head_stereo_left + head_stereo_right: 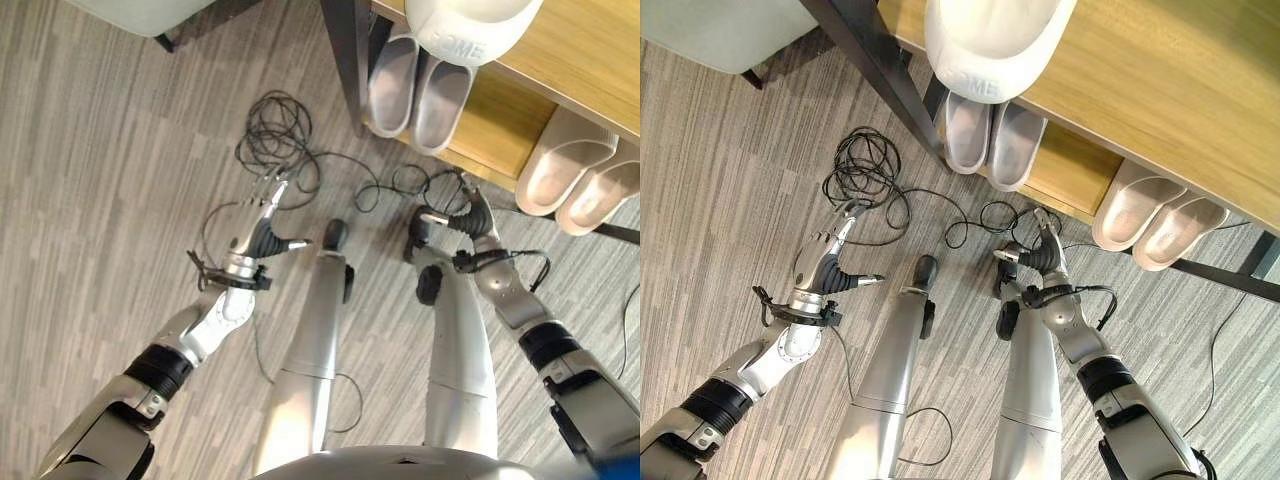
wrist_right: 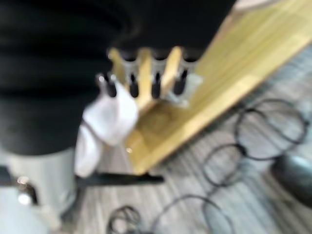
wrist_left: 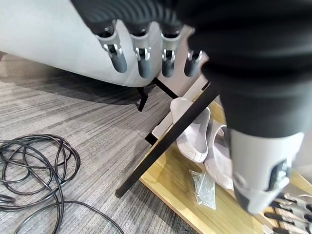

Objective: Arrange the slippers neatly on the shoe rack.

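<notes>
The wooden shoe rack (image 1: 590, 50) with a black frame stands ahead on the right. A white slipper (image 1: 990, 40) lies on its top shelf, heel over the edge. On the lower shelf a grey pair (image 1: 418, 90) sits side by side, and a beige pair (image 1: 580, 172) lies further right. My left hand (image 1: 262, 212) hovers over the floor left of the rack, fingers straight, holding nothing. My right hand (image 1: 455, 222) hangs just before the lower shelf's front edge, below the grey pair (image 3: 197, 134), also open and holding nothing.
The rack's black corner leg (image 1: 350, 60) stands between my left hand and the grey pair. A small clear plastic packet (image 3: 204, 187) lies on the lower shelf. A pale grey piece of furniture (image 1: 140, 12) stands at the far left on the grey plank floor.
</notes>
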